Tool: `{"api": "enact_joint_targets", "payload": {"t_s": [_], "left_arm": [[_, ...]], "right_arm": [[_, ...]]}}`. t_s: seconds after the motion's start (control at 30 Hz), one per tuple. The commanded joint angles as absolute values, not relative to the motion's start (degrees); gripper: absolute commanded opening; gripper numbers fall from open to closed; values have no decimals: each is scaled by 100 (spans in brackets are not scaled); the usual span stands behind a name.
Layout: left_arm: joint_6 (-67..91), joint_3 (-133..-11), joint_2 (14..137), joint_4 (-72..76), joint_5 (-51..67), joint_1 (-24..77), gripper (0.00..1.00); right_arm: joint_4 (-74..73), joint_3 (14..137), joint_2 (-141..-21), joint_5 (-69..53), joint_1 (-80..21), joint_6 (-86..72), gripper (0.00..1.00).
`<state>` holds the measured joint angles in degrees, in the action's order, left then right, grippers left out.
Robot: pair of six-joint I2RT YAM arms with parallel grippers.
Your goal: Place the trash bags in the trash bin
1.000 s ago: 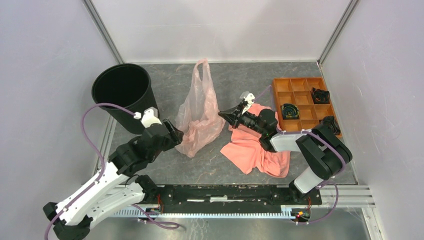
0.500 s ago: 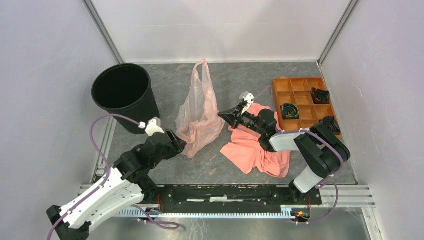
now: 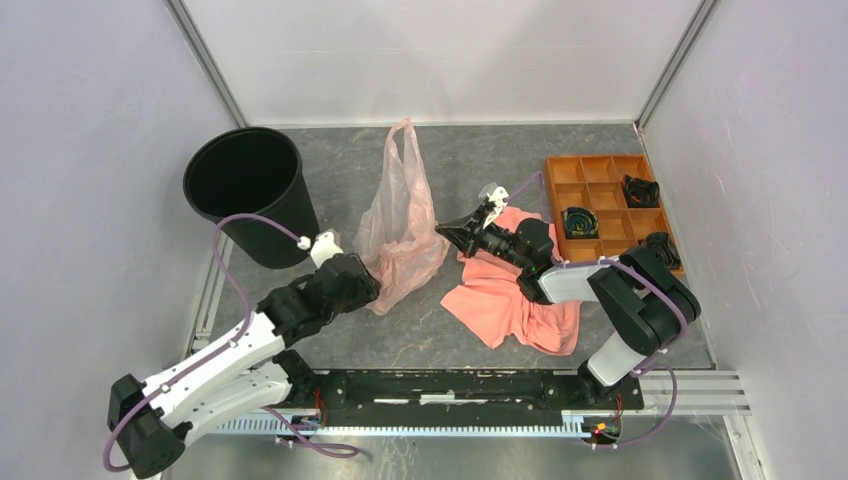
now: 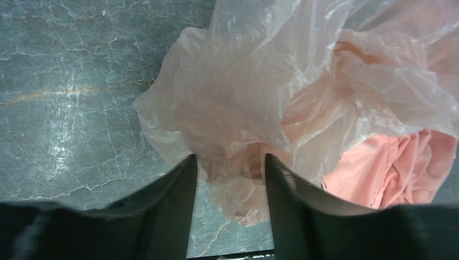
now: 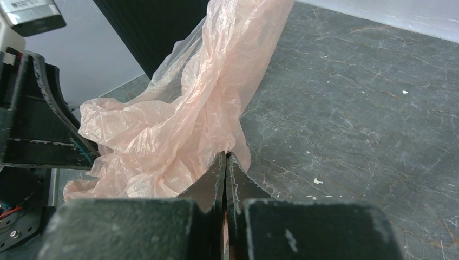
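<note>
The pale pink translucent trash bag [image 3: 400, 225] is at my right gripper above the grey table, its handles pointing to the back. The black round trash bin [image 3: 245, 190] stands upright at the back left, apart from the bag. My left gripper [image 3: 368, 288] is open at the bag's near end. In the left wrist view its fingers [image 4: 173, 200] stand either side of the crumpled bag [image 4: 260, 97]. My right gripper [image 3: 445, 232] is shut, its tips [image 5: 225, 157] against the bag's right edge [image 5: 178, 119]. I cannot tell whether it pinches any plastic.
A coral-orange cloth [image 3: 510, 300] lies under my right arm, and shows past the bag in the left wrist view [image 4: 389, 168]. An orange compartment tray [image 3: 548, 195] holding black items stands at the back right. White walls close in the back and sides.
My left arm has moved down, bringing its open jaws onto the bag's near end. The bag, bin and right arm have not moved.
</note>
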<state>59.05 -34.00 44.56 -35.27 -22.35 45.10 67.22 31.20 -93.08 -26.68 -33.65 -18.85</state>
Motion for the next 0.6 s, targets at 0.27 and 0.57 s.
{"api": "enact_joint_targets", "payload": {"t_s": [0.27, 0.57], "left_arm": [[5260, -4104, 4551, -3301, -2783, 4500, 2], [5130, -5687, 3806, -4331, -3376, 4500, 2]], "right_arm": [[7119, 3190, -9356, -2712, -3378, -1907, 0], [5985, 3872, -9342, -2422, -3400, -1031, 0]]}}
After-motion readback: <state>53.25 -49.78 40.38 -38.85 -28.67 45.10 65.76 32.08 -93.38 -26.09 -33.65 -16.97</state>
